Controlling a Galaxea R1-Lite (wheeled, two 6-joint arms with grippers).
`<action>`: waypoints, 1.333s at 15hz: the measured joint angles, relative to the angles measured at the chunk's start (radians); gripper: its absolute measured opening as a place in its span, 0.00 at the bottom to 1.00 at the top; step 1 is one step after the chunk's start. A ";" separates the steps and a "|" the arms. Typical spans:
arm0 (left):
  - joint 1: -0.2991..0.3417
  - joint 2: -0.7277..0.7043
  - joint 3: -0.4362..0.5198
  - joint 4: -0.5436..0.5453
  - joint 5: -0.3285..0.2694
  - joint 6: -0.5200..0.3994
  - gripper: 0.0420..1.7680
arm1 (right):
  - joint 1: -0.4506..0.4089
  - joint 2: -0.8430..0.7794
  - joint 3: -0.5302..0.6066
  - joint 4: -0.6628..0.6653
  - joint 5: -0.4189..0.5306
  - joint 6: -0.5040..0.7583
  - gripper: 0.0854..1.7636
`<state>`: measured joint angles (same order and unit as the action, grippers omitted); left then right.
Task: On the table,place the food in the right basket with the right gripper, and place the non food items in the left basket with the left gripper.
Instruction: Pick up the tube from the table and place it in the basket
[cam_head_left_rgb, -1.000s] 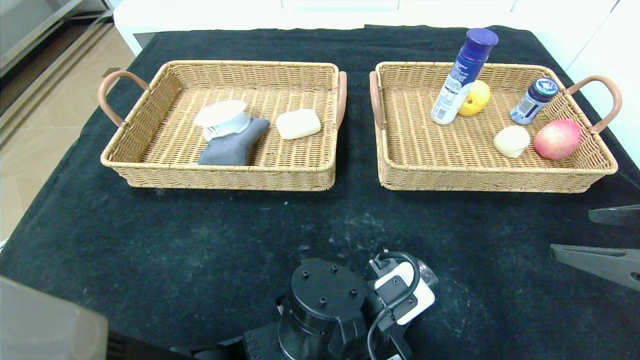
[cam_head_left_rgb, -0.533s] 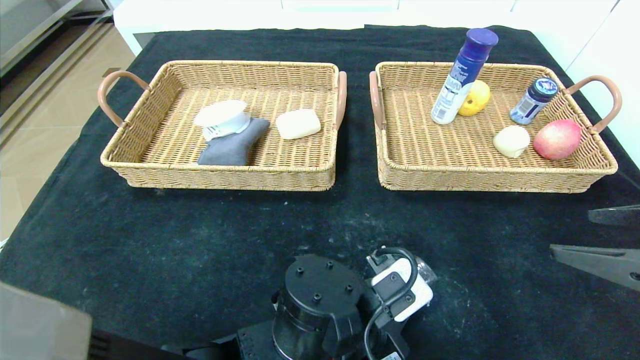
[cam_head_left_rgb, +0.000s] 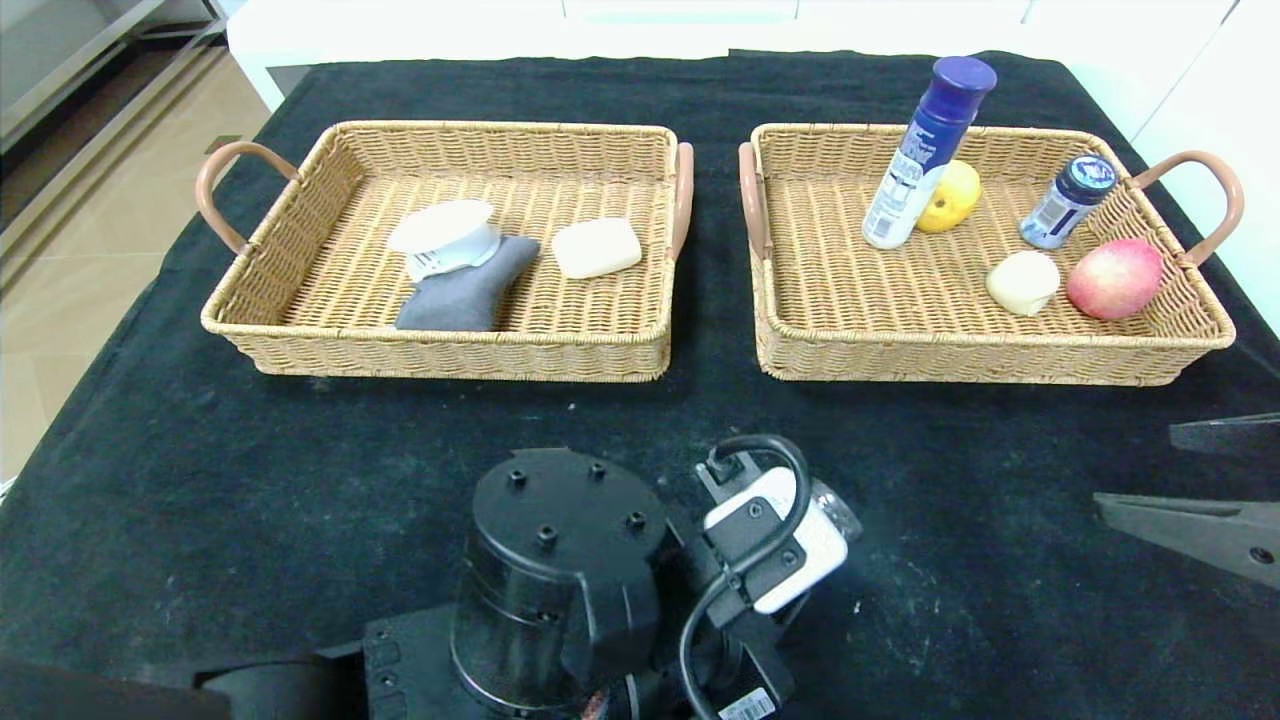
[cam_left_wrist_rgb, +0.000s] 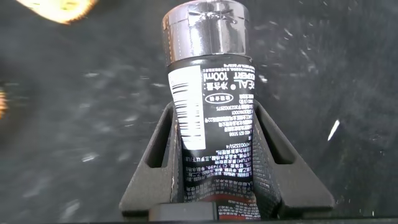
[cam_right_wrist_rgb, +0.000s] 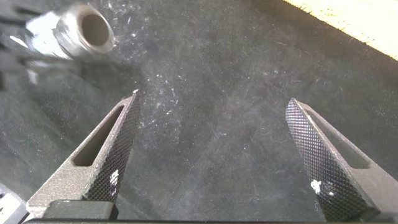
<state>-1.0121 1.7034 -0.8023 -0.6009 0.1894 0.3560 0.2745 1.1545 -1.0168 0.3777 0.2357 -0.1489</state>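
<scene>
My left gripper (cam_left_wrist_rgb: 212, 109) is shut on the black squeeze tube (cam_left_wrist_rgb: 211, 130) with a white label, holding it above the table (cam_head_left_rgb: 300, 480) at the near centre. In the head view its wrist (cam_head_left_rgb: 560, 570) hides the fingers, and only the tube's silver cap (cam_head_left_rgb: 838, 512) shows. The left basket (cam_head_left_rgb: 300, 330) holds the white coiled roll (cam_head_left_rgb: 445, 235), the grey cloth (cam_head_left_rgb: 465, 292) and a cream soap bar (cam_head_left_rgb: 596, 247). The right basket (cam_head_left_rgb: 1000, 355) holds the white bottle (cam_head_left_rgb: 920, 160), yellow fruit (cam_head_left_rgb: 952, 195) and pale bun (cam_head_left_rgb: 1022, 282). My right gripper (cam_head_left_rgb: 1180, 465) is open and empty at the right edge.
A red apple (cam_head_left_rgb: 1114, 277) and a small dark-capped jar (cam_head_left_rgb: 1068, 200) also lie in the right basket. A strip of black cloth separates the two baskets. The tube's cap (cam_right_wrist_rgb: 74, 28) shows beyond my right gripper (cam_right_wrist_rgb: 214, 99).
My left arm has risen and shifted left with the tube held in its fingers. The right gripper and the items in the baskets have not moved.
</scene>
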 joint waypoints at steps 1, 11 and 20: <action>0.004 -0.026 -0.014 0.038 0.004 0.000 0.36 | 0.000 0.000 0.001 0.000 0.000 0.000 0.97; 0.184 -0.108 -0.172 0.161 -0.001 -0.001 0.35 | 0.002 0.002 0.001 0.000 0.000 0.000 0.97; 0.477 -0.076 -0.420 0.318 -0.031 -0.017 0.35 | 0.000 -0.002 -0.001 0.001 0.000 0.000 0.97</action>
<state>-0.5349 1.6270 -1.2223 -0.2828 0.1587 0.3389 0.2745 1.1526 -1.0174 0.3785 0.2357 -0.1489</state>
